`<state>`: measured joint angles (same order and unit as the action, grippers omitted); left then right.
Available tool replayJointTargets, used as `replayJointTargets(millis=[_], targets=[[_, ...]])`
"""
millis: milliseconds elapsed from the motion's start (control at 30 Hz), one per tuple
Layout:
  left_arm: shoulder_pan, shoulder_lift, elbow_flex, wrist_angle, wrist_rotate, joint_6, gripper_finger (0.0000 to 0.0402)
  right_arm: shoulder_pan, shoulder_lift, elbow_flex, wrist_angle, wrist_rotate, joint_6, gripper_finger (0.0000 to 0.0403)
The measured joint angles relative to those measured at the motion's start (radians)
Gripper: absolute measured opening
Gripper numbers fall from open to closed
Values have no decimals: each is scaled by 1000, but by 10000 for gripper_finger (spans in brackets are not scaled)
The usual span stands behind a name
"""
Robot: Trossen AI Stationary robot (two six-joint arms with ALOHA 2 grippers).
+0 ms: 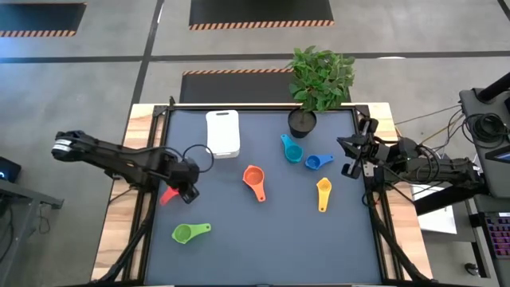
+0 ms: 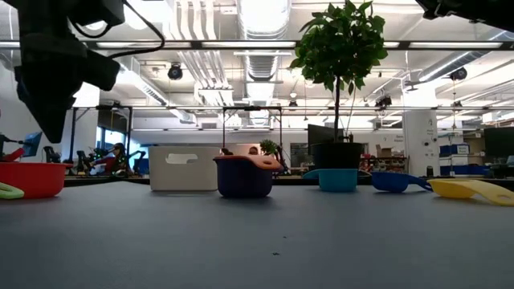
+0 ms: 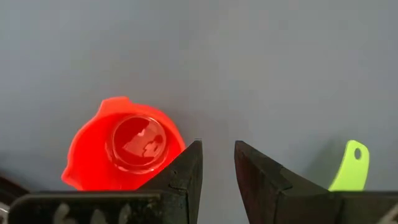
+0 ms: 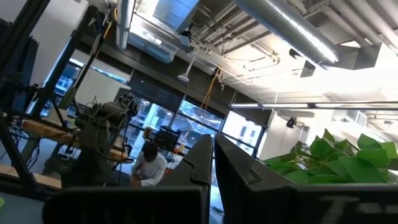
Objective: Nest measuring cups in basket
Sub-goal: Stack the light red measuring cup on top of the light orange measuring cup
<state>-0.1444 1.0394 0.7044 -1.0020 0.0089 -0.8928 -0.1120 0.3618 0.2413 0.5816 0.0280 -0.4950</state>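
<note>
The left gripper [image 3: 217,165], fingers slightly parted and empty, should centre over the red plastic measuring cup [image 3: 124,152] (currently offset) before descending.

surface [image 1: 263,247]: dark mat
on it: basket [image 1: 222,132]; plant pot [image 1: 302,123]; red [image 1: 169,194], green [image 1: 185,233], orange [image 1: 254,179], teal [image 1: 292,151], blue [image 1: 315,163], yellow [image 1: 323,190] cups

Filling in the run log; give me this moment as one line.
left gripper: open, above red cup | right gripper: shut, idle at table edge | basket: no cups visible inside
</note>
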Motion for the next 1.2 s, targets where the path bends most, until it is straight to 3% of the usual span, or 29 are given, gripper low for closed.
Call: replayJointTargets(millis=[500,900,1200], targets=[[0,-4,28,-25,1,-17,78,0,0,0,5,0,51,9],[-13,-1,19,-85,2,-96,141,0,0,0,0,0,56,9],[-14,3,-24,-78,-2,-122,142,0,0,0,0,0,48,9]])
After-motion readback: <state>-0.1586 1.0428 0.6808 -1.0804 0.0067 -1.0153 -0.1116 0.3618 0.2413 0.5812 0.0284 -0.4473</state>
